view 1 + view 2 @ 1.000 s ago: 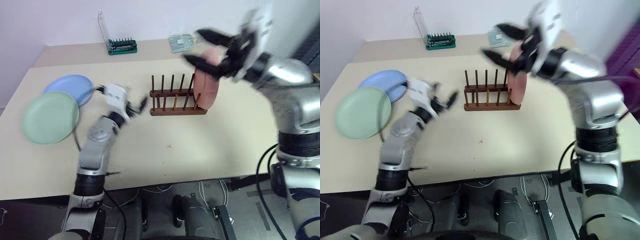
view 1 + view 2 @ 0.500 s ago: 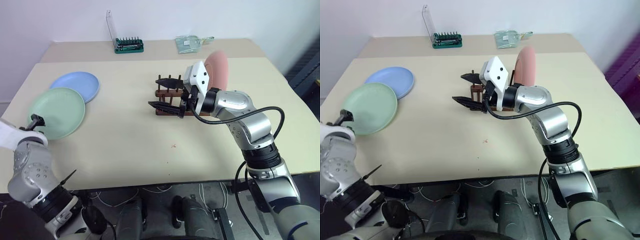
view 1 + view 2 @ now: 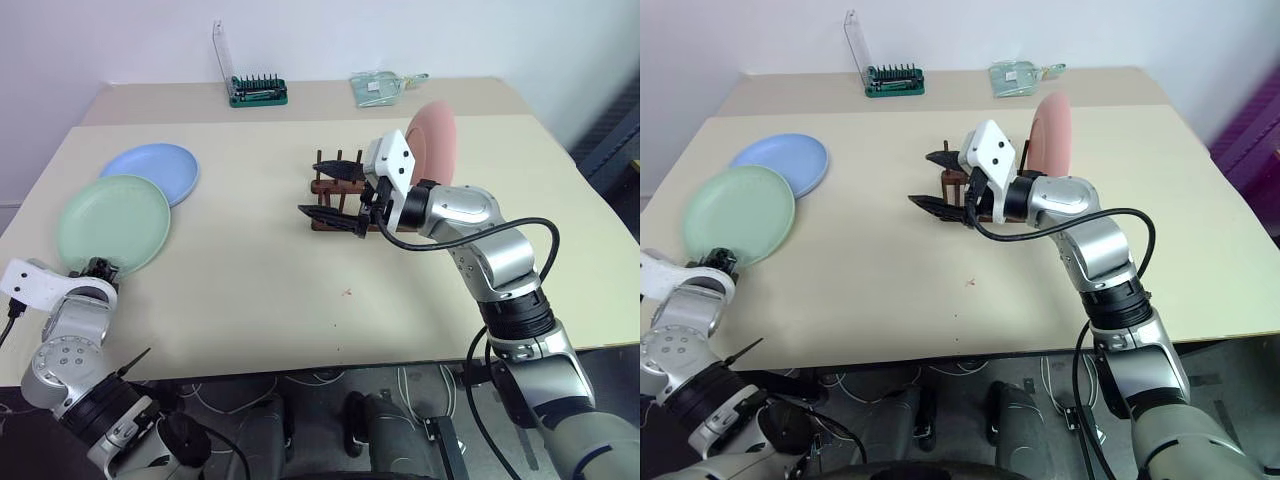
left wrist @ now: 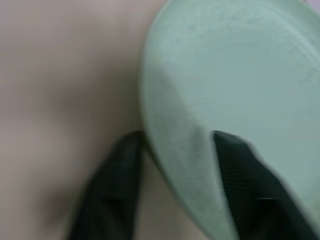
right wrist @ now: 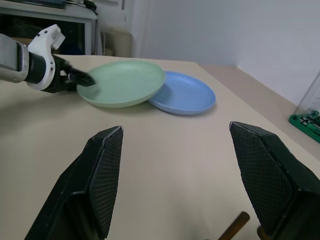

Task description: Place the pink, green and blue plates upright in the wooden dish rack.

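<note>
**Left gripper closing on the green plate's rim**

The pale mint green plate (image 3: 112, 222) is lying flat at the table's (image 3: 260, 290) left side, overlapping the blue plate (image 3: 152, 171). The left gripper (image 4: 172, 150) is closing on its near rim. The right gripper (image 3: 332, 190) is hovering wide-spread, empty, beside the wooden dish rack (image 3: 335, 190), where the pink plate (image 3: 432, 140) is standing upright.

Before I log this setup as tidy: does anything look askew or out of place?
Only one thing stands out: the green plate overlaps the blue plate, its far rim resting on it, so it sits slightly tilted. The pink plate stands upright in the rack. Nothing looks spilled or damaged.
</note>
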You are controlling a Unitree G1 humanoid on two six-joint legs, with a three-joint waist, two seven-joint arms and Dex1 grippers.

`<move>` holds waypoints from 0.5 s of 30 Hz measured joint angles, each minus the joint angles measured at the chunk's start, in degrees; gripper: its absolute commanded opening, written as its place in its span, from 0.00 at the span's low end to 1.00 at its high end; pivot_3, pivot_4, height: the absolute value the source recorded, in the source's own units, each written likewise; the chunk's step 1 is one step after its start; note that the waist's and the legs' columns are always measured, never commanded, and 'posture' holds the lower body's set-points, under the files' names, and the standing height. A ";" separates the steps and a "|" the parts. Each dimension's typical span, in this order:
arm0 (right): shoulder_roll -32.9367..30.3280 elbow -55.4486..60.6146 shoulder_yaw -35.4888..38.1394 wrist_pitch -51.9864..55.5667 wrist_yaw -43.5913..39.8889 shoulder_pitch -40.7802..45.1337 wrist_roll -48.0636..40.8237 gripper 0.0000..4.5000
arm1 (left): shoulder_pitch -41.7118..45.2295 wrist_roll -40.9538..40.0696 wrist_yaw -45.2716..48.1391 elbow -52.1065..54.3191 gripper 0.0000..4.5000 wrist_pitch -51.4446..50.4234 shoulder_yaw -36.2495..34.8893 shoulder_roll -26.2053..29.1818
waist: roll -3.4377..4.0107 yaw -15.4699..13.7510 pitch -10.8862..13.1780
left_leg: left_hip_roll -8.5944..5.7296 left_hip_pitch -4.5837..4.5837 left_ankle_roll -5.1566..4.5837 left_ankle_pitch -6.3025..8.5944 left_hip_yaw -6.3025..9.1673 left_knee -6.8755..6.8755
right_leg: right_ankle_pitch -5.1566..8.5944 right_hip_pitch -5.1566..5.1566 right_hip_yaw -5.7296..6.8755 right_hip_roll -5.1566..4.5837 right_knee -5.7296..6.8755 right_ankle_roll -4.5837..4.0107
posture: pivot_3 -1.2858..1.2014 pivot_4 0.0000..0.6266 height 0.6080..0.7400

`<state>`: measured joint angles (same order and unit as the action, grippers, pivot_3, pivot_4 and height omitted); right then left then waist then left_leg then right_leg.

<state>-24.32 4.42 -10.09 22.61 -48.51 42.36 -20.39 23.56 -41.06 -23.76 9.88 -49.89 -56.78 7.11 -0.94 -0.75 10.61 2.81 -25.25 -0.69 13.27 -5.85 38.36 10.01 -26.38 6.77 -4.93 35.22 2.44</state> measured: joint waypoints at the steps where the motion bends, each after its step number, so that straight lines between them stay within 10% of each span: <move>1: -0.02 0.02 0.16 0.00 0.12 -0.32 0.04 0.77 | 0.00 -0.65 -0.41 -0.26 0.02 0.54 -0.27 -0.27 | 0.00 0.00 0.00 | 0.00 0.00 0.00 0.00 0.00 0.00 | 0.00 0.00 0.00 0.00 0.00 0.00 | 0.52 0.24 0.92; 15: -2.77 -0.73 -3.94 -10.20 -0.23 0.51 11.31 1.00 | 0.74 -2.16 6.67 9.25 0.00 8.87 16.91 4.58 | -0.11 -0.04 0.05 | -0.01 -0.05 0.04 -0.01 -0.07 0.00 | 0.02 -0.03 0.02 0.02 -0.06 -0.12 | 0.52 0.24 0.92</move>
<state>-27.09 3.69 -14.03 12.41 -48.74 42.86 -9.08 24.30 -43.22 -17.09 19.13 -41.02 -39.88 11.69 -1.04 -0.79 10.66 2.80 -25.30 -0.65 13.26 -5.92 38.36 10.03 -26.41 6.79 -4.91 35.16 2.31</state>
